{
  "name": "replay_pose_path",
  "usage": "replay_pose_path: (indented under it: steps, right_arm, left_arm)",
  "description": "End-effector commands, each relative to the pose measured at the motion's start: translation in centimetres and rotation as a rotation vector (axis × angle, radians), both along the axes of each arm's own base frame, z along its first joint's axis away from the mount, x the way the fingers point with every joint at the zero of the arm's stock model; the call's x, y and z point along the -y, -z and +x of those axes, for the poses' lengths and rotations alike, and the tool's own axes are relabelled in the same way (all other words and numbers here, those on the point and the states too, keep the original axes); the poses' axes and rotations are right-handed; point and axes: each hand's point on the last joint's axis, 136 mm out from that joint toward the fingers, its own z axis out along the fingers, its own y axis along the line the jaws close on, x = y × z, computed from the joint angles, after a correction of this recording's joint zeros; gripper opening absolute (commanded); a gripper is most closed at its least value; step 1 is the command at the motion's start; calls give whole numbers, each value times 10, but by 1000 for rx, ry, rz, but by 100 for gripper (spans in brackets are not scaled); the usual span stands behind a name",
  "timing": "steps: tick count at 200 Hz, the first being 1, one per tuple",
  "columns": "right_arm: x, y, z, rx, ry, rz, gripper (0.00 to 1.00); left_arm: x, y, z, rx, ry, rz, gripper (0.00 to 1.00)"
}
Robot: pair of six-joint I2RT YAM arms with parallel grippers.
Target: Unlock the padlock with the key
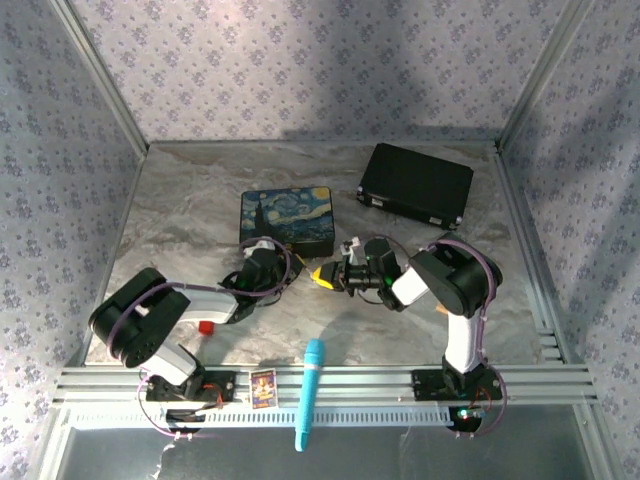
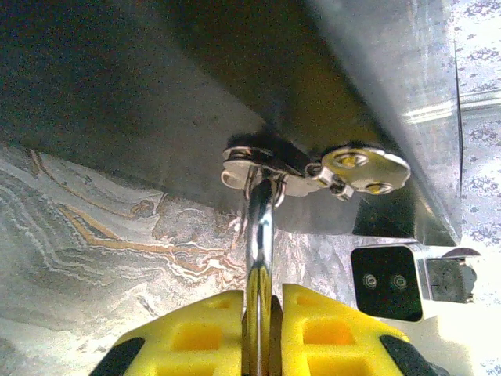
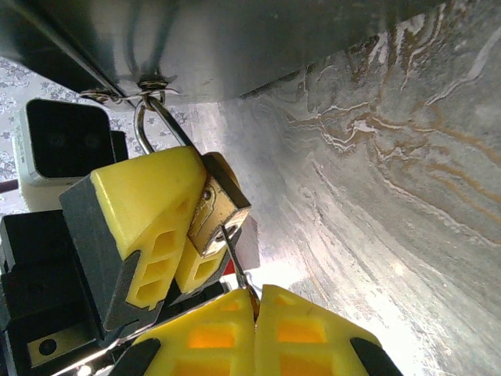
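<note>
Brass-yellow tiny padlock point(image 3: 219, 205), slick, sits clamped in my left gripper point(image 2: 262, 313); right gripper point(image 3: 254, 298) pinches the thin, rigid silvery key point(image 3: 235, 262).

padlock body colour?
The padlock body is brass-yellow; the right wrist view shows it best.

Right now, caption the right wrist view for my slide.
Left gripper pinches the brass padlock hung on a hasp; right gripper holds the key at its base.
</note>
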Motion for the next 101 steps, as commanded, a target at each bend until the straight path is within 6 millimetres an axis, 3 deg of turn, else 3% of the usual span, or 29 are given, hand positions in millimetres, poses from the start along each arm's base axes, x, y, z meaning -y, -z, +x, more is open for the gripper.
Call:
replay_pose_path:
  steps: [1, 101]
  right_arm:
    - [1, 4, -6, -9, 2, 4, 0]
    - [-4, -5, -1, 30, 5, 42, 0]
  left_arm:
    - [9, -38, 10, 102, -5, -65, 1]
    - [10, -35, 8, 93, -6, -60, 1]
